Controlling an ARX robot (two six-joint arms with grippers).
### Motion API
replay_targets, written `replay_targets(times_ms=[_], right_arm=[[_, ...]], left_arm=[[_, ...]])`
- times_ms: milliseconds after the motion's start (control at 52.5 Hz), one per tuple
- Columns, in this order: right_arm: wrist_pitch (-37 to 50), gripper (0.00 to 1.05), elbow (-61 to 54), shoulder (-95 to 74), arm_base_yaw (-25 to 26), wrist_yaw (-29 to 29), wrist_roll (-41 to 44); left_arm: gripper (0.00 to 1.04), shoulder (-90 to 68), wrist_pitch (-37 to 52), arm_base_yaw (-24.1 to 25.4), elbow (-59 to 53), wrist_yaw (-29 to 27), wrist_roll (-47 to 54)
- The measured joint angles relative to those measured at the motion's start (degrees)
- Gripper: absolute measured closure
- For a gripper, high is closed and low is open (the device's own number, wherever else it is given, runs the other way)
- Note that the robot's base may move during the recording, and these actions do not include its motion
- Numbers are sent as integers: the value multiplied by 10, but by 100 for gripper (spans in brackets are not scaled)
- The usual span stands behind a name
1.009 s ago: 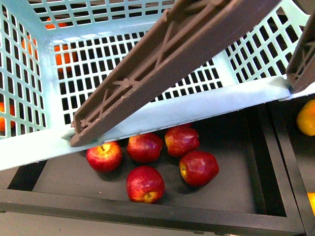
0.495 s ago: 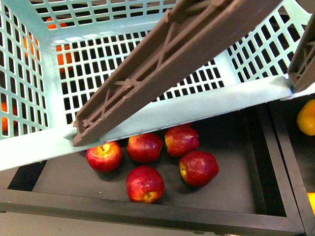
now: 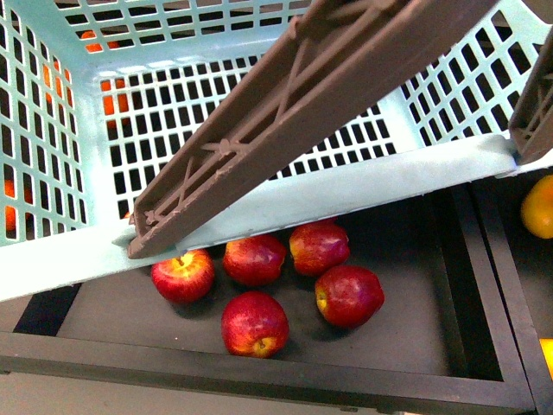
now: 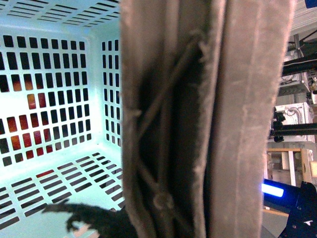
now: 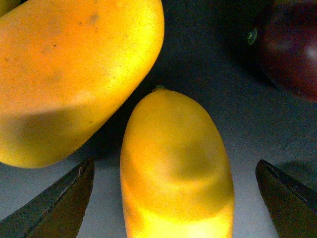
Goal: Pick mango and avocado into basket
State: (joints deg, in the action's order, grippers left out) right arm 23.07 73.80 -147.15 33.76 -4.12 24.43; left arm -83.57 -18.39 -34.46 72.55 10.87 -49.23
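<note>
– mango (image 5: 176, 148): where is it, and how are the fingers set?
– it is seen on a dark floor (image 5: 218, 99), untouched between the widely parted right gripper (image 5: 173, 166); the left gripper cannot be told; the basket (image 3: 346, 194) has been shifted slightly.

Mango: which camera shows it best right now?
Right wrist view: the mango fills the centre, close up. Front view has only an unidentifiable yellow-orange fruit cut off at its edge; left wrist view shows just the basket.
</note>
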Motion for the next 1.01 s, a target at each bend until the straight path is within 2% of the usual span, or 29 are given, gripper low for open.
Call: replay_targets(times_ms=[761,1009], right_arm=[[-29,9,58,-45,-6,14,-14],[-29,45,57,-48,-1,14,-17]], left_arm=[[91,0,0,0,0,0,0],[91,0,0,0,0,0,0]])
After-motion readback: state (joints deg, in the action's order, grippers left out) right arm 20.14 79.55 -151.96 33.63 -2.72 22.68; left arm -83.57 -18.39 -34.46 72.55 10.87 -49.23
